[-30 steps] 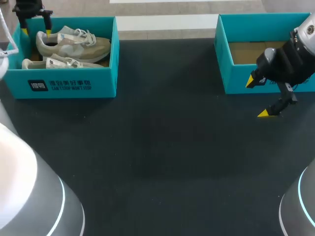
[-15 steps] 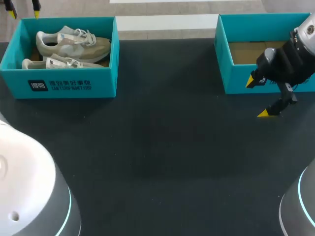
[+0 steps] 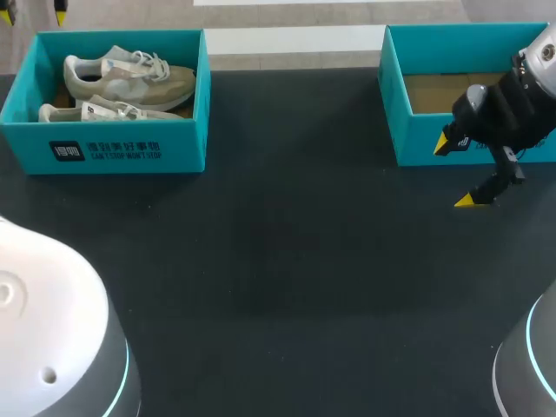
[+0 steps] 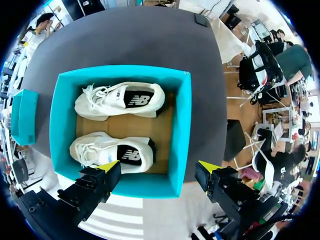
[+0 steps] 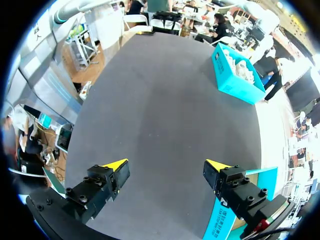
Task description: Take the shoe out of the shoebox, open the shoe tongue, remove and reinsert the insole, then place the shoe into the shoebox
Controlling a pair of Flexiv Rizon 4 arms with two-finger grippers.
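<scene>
A teal shoebox (image 3: 122, 148) stands at the table's far left with two beige-white shoes in it, one along the far wall (image 3: 130, 76) and one along the near wall (image 3: 100, 110). My left gripper (image 3: 32, 13) hangs high beyond the box's far left corner, only its yellow tips showing. In the left wrist view, the gripper (image 4: 158, 166) is open and empty above the box's rim (image 4: 182, 125). Both shoes (image 4: 120, 100) (image 4: 112, 151) lie below, insoles showing. My right gripper (image 3: 460, 169) is open and empty far to the right, over the bare mat (image 5: 165, 110).
A second teal box (image 3: 395, 104) with a bare cardboard floor stands at the far right, just behind my right gripper. The dark mat (image 3: 278, 261) covers the table between the boxes. In the right wrist view the shoebox (image 5: 237, 75) sits far ahead.
My left gripper has lifted away from the heel end of the shoebox, back past its far corner, and opened wider. The shoes stayed in the box. The right arm has not moved.
</scene>
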